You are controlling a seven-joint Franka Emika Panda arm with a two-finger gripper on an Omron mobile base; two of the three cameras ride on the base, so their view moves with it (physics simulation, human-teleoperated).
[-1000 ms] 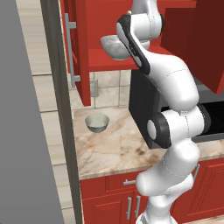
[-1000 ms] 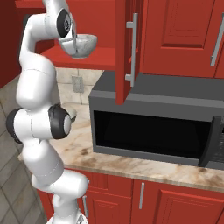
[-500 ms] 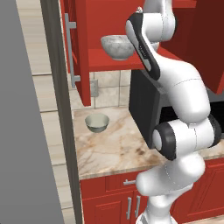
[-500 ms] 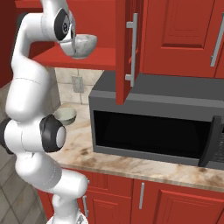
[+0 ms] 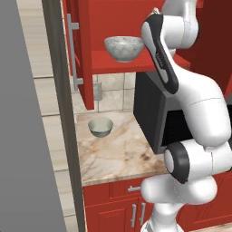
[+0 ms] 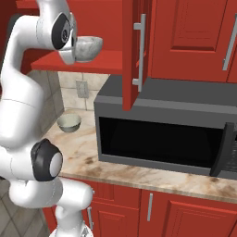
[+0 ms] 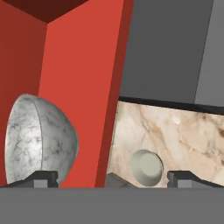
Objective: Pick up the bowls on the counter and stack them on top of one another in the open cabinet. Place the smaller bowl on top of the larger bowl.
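Bowls sit apart: the larger bowl (image 5: 123, 48) stands upright on the open cabinet (image 5: 131, 63) shelf, placed first as the stack's base. The smaller bowl (image 5: 100, 127) waits on the counter (image 5: 120, 152) below. The gripper (image 7: 113, 178), fingers spread wide and empty, hovers just beside the larger bowl.

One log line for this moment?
larger bowl: on open cabinet shelf | smaller bowl: on counter | jaws: open, empty
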